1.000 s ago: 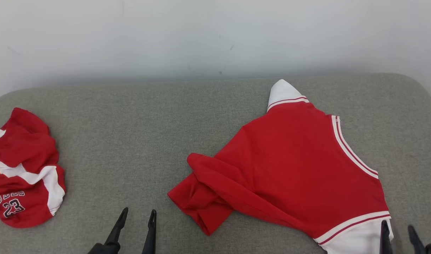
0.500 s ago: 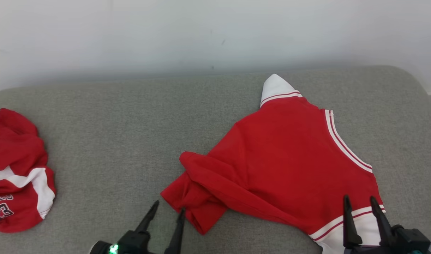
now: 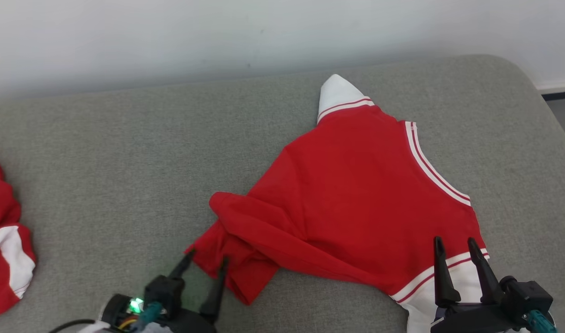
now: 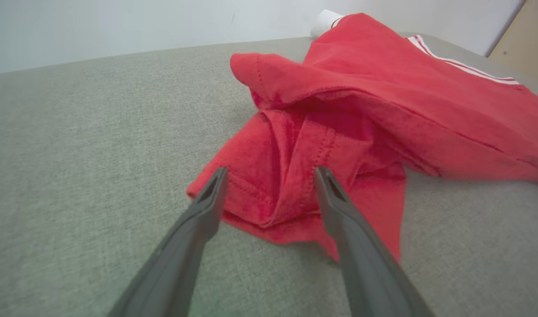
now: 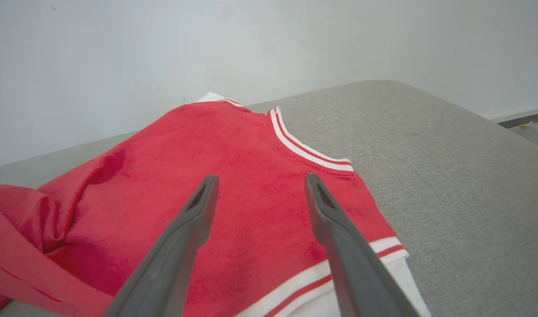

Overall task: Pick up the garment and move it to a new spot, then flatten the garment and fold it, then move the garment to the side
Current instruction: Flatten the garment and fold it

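On grey padding (image 3: pixel 125 162), red jersey's (image 3: pixel 356 185) crumpled corner sits between spread fingers of left end effector (image 3: pixel 207 255); striped hem lies beneath right end effector (image 3: pixel 454 240), also spread.

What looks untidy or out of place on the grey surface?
The red garment is not flat: its left end is bunched into folds, right at the open left gripper. Nothing looks torn or spilled.
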You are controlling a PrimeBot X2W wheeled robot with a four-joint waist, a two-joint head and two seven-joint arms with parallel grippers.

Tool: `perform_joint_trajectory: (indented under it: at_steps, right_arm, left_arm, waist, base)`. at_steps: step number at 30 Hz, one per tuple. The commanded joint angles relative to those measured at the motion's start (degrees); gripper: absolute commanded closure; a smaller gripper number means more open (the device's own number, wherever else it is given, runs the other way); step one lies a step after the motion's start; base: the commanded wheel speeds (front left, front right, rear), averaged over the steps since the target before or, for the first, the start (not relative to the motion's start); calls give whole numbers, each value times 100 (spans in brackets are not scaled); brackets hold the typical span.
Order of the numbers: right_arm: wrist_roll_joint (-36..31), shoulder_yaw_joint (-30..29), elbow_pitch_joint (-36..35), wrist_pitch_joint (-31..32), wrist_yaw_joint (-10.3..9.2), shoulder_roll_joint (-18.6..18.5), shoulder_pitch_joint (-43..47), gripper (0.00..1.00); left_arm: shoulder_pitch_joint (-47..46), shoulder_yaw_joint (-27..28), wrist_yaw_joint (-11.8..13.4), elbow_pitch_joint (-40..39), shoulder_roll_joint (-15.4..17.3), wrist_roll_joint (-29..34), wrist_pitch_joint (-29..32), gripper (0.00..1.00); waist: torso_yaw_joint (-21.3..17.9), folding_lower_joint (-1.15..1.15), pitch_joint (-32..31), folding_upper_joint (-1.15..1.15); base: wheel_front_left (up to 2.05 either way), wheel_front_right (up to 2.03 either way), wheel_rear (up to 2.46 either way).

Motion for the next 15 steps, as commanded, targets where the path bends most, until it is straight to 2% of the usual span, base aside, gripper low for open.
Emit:
perform_joint_trajectory:
  at_steps: [1,10,15]
  right_arm:
    - [60,-12,-28,-1,-10,3,-41,0]
    - [129,-34,-7,-1,-10,6,-21,0]
    - [150,29,47,-1,-10,5,-102,0]
  left_arm:
    - [-114,93,9,-31,60,8,-17,0]
    - [20,588,9,-328,271,23,-17,0]
    - [-155,-95,9,250,300,-528,-17,0]
  waist:
    - [-97,-1,98,0]
    - [-89,-1,175,0]
    - [-114,-1,188,0]
  base:
    - [0,0,0]
    - [0,0,0]
    - [0,0,0]
